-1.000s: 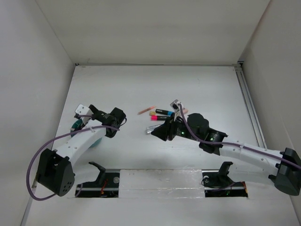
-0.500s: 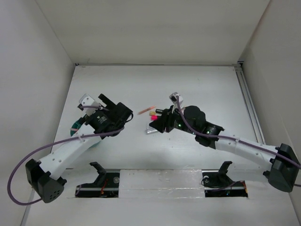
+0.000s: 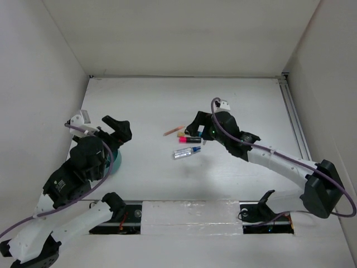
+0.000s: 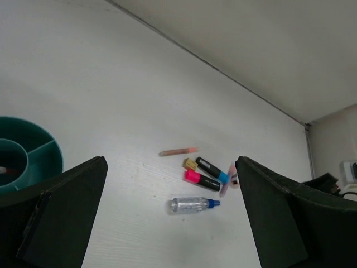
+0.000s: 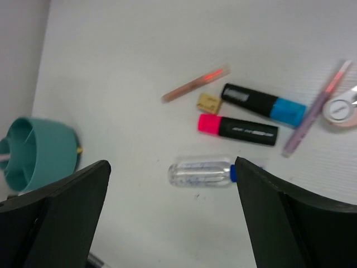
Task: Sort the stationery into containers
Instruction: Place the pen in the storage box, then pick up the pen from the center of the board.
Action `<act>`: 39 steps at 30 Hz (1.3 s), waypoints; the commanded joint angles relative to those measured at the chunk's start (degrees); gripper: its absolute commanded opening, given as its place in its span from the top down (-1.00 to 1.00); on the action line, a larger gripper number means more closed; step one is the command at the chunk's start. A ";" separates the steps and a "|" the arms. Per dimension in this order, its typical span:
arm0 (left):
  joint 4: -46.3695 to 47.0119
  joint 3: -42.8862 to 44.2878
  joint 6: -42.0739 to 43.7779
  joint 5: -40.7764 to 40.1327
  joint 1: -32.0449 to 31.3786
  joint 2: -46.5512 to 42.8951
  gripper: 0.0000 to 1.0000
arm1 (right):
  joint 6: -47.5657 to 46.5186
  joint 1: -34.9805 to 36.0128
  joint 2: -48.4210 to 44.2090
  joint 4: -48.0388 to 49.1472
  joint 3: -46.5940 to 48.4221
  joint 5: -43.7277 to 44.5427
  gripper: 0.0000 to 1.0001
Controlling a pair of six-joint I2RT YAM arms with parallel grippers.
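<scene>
Both arms are free. The right pincer (image 5: 172, 164) is released, its fingers spread wide with nothing between them, and the left pincer (image 4: 170, 165) is equally released and empty.

The stationery lies loose on the table (image 3: 167, 100) at mid-frame in the top view. The orange pencil (image 5: 195, 84) is uppermost, with the small eraser (image 5: 209, 103) just beside the blue-ended marker (image 5: 262, 101). The pink-ended marker (image 5: 240, 128) is under those, and the clear blue-capped pen (image 5: 201, 172) is lowest, a little apart. The teal cup (image 5: 56, 156) stands well apart at the left edge, partly hidden under the left arm in the top view. It is divided into 1 round inner well and an outer ring of compartments.

The step in hand looks like a fresh pick by the right arm, and the clear pen, lying between its fingers in the wrist view, is the likely target.

- Come straight down with the 2 fingers across the barrel rather than along it.
- Close at mid-barrel: the pen is round and smooth, so an off-centre pinch would probably roll it away or tip it.
- Keep the upper finger short of the pink-ended marker.
- Lift fully before travelling left.
- Let the left arm give room over the cup, then release low into a compartment.
</scene>
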 commanded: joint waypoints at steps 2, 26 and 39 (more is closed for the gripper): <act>-4.30 -0.86 9.68 3.22 -0.15 1.34 -1.00 | 7.79 -0.86 3.40 -8.82 7.04 15.42 -0.98; 9.15 -11.42 13.11 7.97 -0.15 -2.71 -1.00 | 29.61 2.04 36.53 -28.35 41.23 22.55 -0.71; 9.15 -11.42 13.11 8.50 -0.15 -5.34 -1.00 | 31.65 3.80 45.07 -29.43 47.04 23.88 -0.52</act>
